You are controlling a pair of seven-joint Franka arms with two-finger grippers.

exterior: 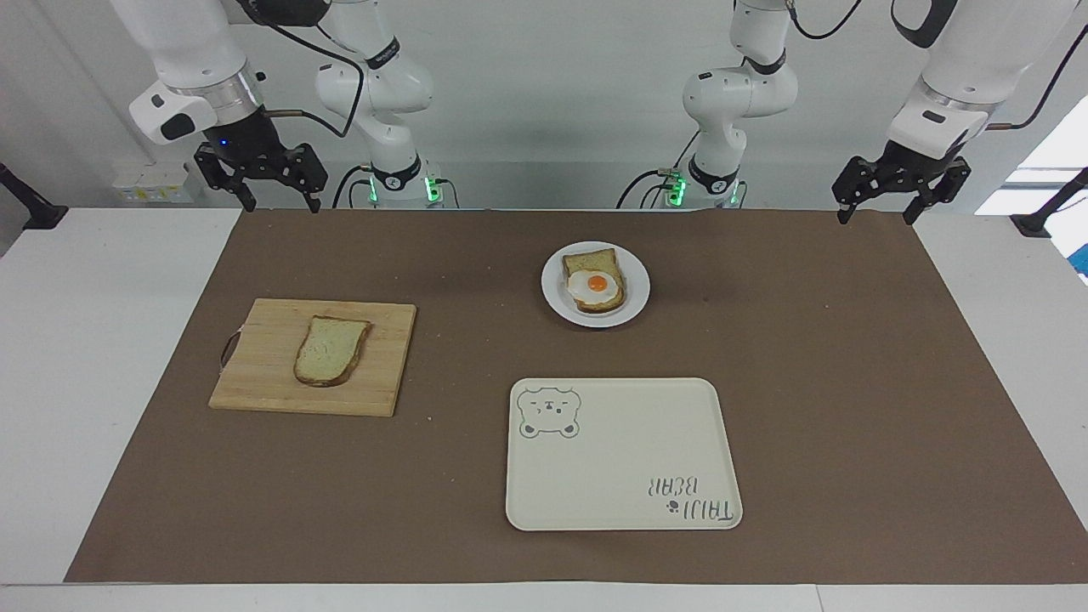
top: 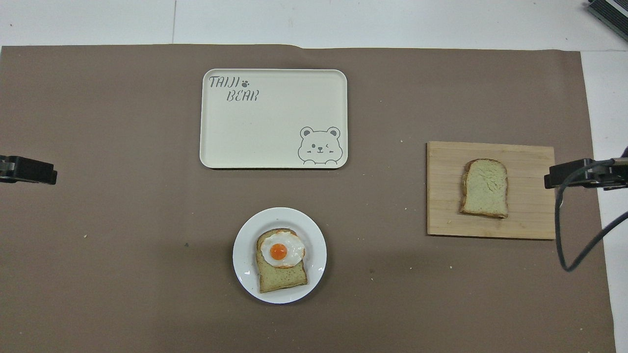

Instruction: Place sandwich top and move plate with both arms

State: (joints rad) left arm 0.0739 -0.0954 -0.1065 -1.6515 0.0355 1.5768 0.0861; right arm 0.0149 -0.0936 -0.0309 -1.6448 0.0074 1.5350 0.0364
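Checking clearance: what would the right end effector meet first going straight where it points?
The open right end effector points down: probably the wooden board, or the sandwich top on it. Depth is unclear.

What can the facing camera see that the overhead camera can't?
Only the facing view shows the white arms, with the right gripper and the left gripper open, raised at the robots' edge of the table. Only the overhead view shows the tray lettering the right way up. Both show the sandwich top on the wooden board, and the egg bread on the plate.
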